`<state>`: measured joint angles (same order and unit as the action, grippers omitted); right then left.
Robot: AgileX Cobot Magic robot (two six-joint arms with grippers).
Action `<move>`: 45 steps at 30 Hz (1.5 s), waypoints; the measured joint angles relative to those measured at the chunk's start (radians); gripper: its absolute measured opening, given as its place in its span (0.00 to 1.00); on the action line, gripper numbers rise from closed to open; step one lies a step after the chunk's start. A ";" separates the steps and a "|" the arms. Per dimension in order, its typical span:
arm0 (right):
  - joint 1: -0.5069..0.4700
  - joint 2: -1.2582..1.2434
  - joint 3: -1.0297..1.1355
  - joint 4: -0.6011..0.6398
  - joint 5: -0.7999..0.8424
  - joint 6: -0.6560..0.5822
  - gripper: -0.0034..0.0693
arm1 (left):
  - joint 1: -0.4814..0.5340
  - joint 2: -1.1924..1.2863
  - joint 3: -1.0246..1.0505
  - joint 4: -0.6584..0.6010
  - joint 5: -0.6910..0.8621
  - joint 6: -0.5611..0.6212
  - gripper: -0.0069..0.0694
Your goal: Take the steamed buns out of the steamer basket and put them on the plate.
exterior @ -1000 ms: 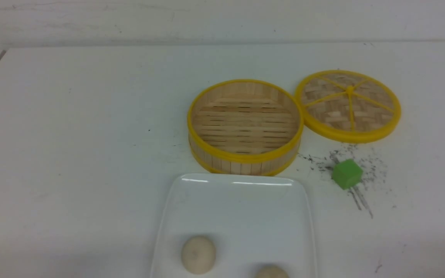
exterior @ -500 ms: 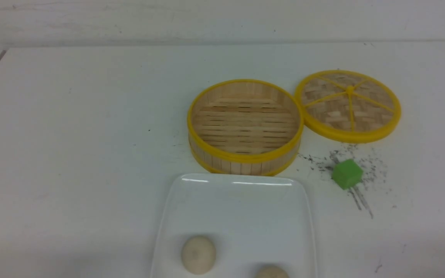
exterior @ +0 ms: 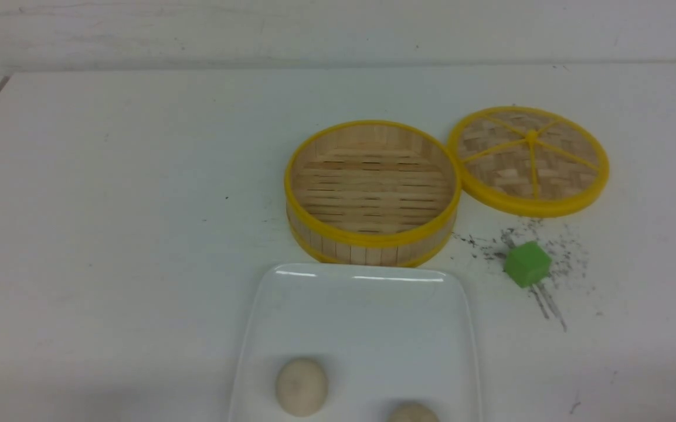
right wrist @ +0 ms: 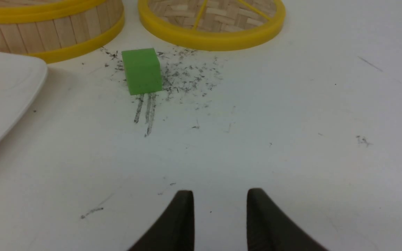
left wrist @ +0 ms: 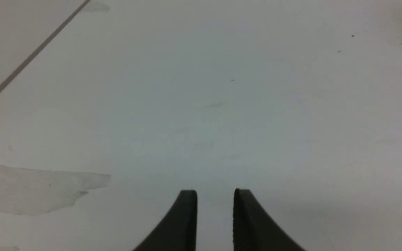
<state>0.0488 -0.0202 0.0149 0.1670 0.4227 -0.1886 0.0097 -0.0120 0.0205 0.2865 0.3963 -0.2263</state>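
Now you see both steamed buns on the plate (exterior: 361, 310): one bun (exterior: 301, 387) on its near left part, the other bun (exterior: 412, 412) to its right, cut off by the picture's edge. The steamer basket (exterior: 372, 192) stands just beyond the plate, with the lid (exterior: 529, 159) beside its right rim and a green cube (exterior: 526, 264) nearby. Your left gripper (left wrist: 214, 200) and right gripper (right wrist: 220, 202) each hang over bare table (exterior: 109, 234), fingers parted, grasping nothing.
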 joint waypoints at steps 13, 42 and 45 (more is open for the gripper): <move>0.000 0.000 0.000 0.000 0.000 0.000 0.38 | 0.000 0.000 0.002 0.070 0.003 0.000 0.35; -0.043 0.000 0.000 -0.027 -0.001 0.000 0.38 | 0.000 0.000 0.002 0.086 0.004 0.000 0.38; -0.081 0.000 0.000 -0.029 -0.001 0.000 0.38 | 0.000 0.000 0.002 0.086 0.004 0.000 0.39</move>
<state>-0.0323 -0.0202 0.0149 0.1376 0.4218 -0.1886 0.0097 -0.0120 0.0223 0.3723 0.4003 -0.2263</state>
